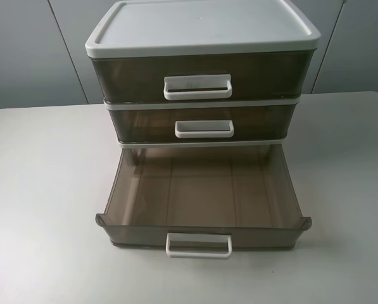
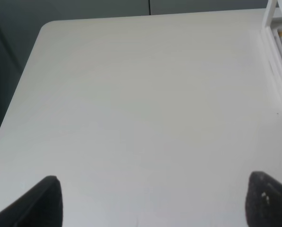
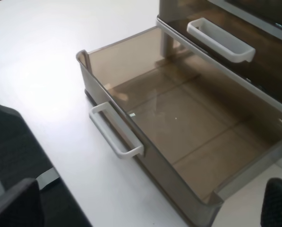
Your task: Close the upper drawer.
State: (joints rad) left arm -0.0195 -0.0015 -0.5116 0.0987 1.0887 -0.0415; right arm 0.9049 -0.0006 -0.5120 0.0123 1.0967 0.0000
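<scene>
The upper drawer (image 1: 201,76) sits pushed in at the top of the cabinet (image 1: 201,25), while the bottom drawer (image 1: 201,196) is pulled out over the bench (image 1: 43,190). Both grippers' jaws stand open, holding nothing.

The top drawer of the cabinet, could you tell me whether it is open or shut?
Shut. The top drawer sits flush with the cabinet frame, under the white lid, while only the bottom drawer is pulled far out onto the table.

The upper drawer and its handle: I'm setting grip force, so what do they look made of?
The upper drawer looks like smoky-brown translucent plastic, smooth and slightly glossy: you can see faintly into it, as with the open bottom drawer. Its handle looks like opaque white moulded plastic with dark scuffs. Both appear rigid, though thickness cannot be judged.
</scene>
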